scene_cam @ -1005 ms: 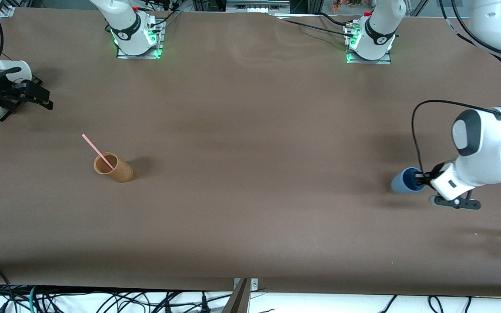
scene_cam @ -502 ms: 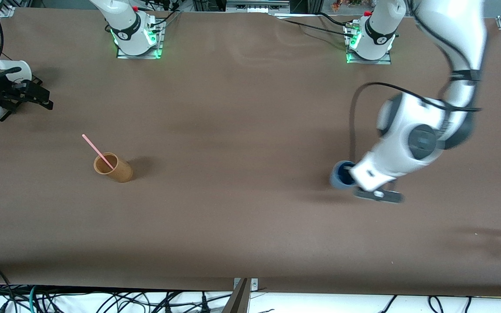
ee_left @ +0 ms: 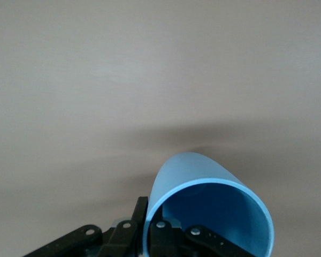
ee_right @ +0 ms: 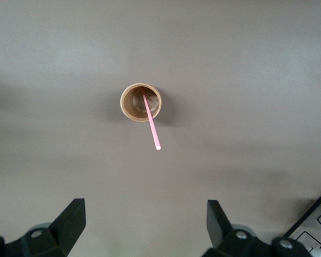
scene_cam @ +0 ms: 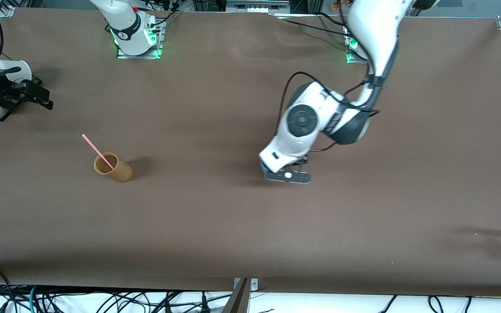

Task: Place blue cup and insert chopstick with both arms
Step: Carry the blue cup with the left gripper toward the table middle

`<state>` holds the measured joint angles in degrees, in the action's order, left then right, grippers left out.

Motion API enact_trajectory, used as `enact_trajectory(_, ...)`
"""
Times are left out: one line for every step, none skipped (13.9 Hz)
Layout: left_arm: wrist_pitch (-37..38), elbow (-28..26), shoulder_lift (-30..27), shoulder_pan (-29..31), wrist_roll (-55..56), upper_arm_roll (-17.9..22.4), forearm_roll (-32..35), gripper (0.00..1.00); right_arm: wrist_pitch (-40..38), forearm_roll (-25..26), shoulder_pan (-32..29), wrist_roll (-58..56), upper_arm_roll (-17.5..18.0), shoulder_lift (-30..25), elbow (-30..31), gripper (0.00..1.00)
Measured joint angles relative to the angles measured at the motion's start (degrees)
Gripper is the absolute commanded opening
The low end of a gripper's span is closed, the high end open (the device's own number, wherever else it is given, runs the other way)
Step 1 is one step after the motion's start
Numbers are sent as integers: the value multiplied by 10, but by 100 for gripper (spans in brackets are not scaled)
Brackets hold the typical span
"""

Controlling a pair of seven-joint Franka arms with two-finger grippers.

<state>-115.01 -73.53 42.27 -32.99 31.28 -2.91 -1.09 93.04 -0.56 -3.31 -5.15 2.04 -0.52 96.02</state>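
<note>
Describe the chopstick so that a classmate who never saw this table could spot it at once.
Look on the brown table toward the right arm's end, where a tan cup stands alone. The chopstick leans out of that cup: a thin, straight pink stick, the only pink thing there.

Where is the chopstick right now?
The chopstick stands leaning in the tan cup toward the right arm's end of the table, untouched.

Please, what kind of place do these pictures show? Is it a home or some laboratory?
Most likely a robotics laboratory, not a home. Two white arms are bolted on plates along a bare brown table, the left arm and the right arm, and loose cables lie by the table's near edge.
</note>
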Motion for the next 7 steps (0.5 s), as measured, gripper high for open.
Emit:
enact_trajectory(0,19,18,-9,15,0,0,0,-1,0,3,0,1,0,-1,100)
enact_trajectory(0,34,34,-16,29,1,0,0,-3,0,6,0,1,0,-1,100)
enact_trajectory(0,45,48,-21,42,1,0,0,-3,0,9,0,2,0,-1,100)
enact_trajectory(-1,54,62,-25,52,1,0,0,-4,0,11,0,2,0,-2,100)
enact_trajectory(-1,61,74,-28,62,1,0,0,-6,0,13,0,2,0,-2,100)
enact_trajectory(-3,66,83,-30,69,2,0,0,-8,0,13,0,2,0,-2,100)
enact_trajectory(-7,69,91,-31,73,2,0,0,-10,0,13,0,2,1,-2,100)
